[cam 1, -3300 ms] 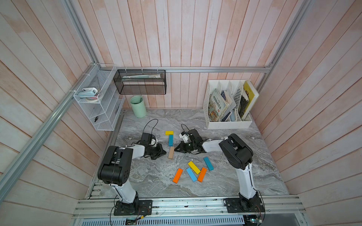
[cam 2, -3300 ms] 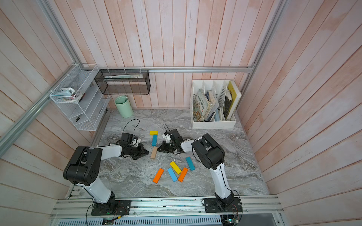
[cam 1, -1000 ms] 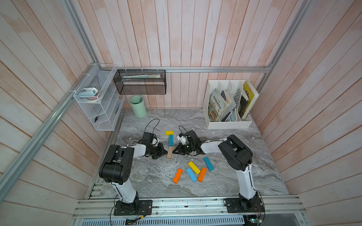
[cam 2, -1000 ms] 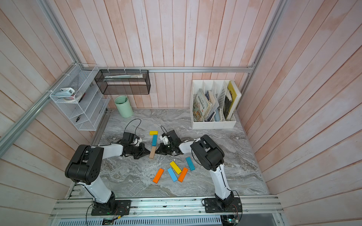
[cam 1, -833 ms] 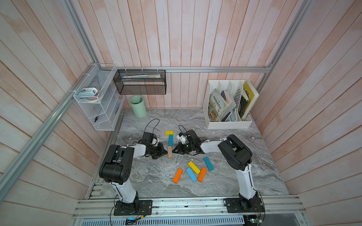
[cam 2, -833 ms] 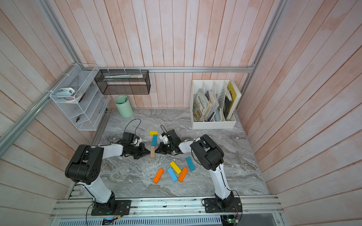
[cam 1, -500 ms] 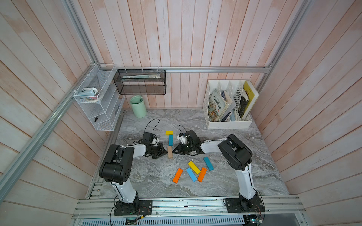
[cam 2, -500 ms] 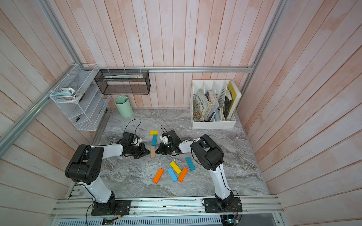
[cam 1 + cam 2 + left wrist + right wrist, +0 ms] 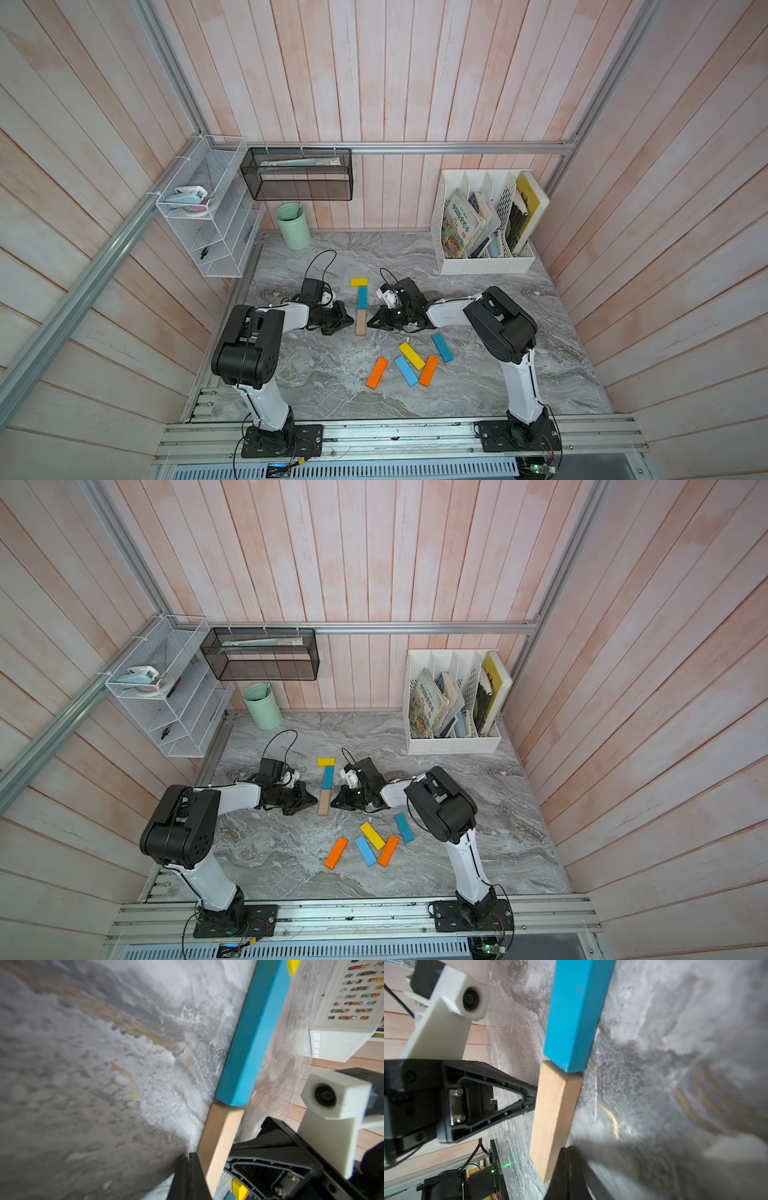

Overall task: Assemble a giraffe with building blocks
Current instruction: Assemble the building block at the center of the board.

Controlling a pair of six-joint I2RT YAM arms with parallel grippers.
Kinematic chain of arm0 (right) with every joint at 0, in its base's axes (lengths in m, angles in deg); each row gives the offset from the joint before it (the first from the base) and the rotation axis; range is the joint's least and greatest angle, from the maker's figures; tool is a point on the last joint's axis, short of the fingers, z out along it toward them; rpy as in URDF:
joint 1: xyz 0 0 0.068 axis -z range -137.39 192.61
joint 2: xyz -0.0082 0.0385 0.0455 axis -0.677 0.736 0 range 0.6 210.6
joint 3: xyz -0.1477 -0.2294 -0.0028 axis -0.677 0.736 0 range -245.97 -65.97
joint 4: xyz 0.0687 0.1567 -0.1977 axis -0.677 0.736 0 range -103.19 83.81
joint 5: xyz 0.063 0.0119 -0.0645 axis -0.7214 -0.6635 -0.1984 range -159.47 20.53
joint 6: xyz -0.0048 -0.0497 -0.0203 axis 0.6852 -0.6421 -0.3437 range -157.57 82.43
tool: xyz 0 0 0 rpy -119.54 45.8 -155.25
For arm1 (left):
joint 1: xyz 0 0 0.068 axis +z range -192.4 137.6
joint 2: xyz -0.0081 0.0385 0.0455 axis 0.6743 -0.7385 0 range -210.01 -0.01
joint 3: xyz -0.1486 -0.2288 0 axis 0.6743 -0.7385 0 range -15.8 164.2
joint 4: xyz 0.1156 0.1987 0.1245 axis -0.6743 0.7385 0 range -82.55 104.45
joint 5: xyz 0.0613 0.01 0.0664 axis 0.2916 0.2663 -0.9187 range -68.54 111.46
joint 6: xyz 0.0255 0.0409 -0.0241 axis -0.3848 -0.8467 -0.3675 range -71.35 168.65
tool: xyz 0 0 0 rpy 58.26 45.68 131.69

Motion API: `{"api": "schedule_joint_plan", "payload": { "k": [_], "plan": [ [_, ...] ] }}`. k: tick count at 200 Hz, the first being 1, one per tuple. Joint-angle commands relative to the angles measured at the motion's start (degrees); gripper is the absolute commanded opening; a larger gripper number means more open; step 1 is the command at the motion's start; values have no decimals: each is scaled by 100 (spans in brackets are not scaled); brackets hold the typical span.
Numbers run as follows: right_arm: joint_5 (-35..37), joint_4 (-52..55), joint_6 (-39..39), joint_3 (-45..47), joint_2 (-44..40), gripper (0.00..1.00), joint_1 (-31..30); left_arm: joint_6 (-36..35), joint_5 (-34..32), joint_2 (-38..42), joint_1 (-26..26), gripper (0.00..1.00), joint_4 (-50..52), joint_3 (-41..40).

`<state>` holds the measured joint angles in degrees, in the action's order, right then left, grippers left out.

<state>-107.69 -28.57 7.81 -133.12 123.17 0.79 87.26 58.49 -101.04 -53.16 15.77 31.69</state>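
Observation:
The giraffe's start lies mid-table in both top views: a yellow block (image 9: 359, 282) crosswise, a teal block (image 9: 362, 298) below it, and a tan block (image 9: 360, 323) end to end with the teal one. My left gripper (image 9: 351, 322) is shut, its tip against the tan block's left side. My right gripper (image 9: 370, 326) is shut too, its tip against the right side. The left wrist view shows the shut tip (image 9: 188, 1157) beside the tan block (image 9: 220, 1136). The right wrist view shows the same (image 9: 568, 1150). Neither gripper holds anything.
Loose blocks lie nearer the front: orange (image 9: 377, 373), light blue (image 9: 406, 370), yellow (image 9: 412, 355), orange (image 9: 429, 370), teal (image 9: 442, 347). A green cup (image 9: 293, 226) and a white book rack (image 9: 484, 257) stand at the back wall.
The tan block, earlier tilted and off the line, now sits straight below the teal block. Both shut grippers have closed in on its two sides.

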Motion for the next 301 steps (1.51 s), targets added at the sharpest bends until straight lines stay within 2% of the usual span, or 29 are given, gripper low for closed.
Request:
{"api": "schedule_joint_plan", "payload": {
  "k": [1, 72, 100, 130, 154, 180, 227, 273, 301],
  "plan": [
    [-15, 163, -31, -81, 75, 0, -56, -38, -57, -118, 22, 0, 82, 109],
    [235, 271, -148, 105, -120, 0, -3, -63, -208, -39, 100, 0, 130, -54],
    [557, 516, -378, 475, -556, 0, 112, -125, -302, 220, 189, 0, 184, -448],
    [939, 896, -648, 928, -1315, 0, 53, -8, -254, 915, 102, 0, 155, -1093],
    [1083, 1101, -674, 1342, -1913, 0, -94, 124, -343, 1584, -182, 0, 362, -1532],
    [1403, 1425, -617, 1776, -2610, 0, -535, 436, -479, 2260, -759, 0, 521, -1957],
    [1797, 1206, 67, 2863, -3640, 0, -1126, 945, -747, 3083, -1429, 0, 529, -2549],
    [1962, 601, 594, 3205, -3468, 0, -1792, 1307, -962, 3010, -2051, 0, 263, -2666],
    [1963, 156, 826, 3346, -3208, 0, -1922, 1454, -1049, 2762, -2290, 0, 36, -2639]
  ]
}}
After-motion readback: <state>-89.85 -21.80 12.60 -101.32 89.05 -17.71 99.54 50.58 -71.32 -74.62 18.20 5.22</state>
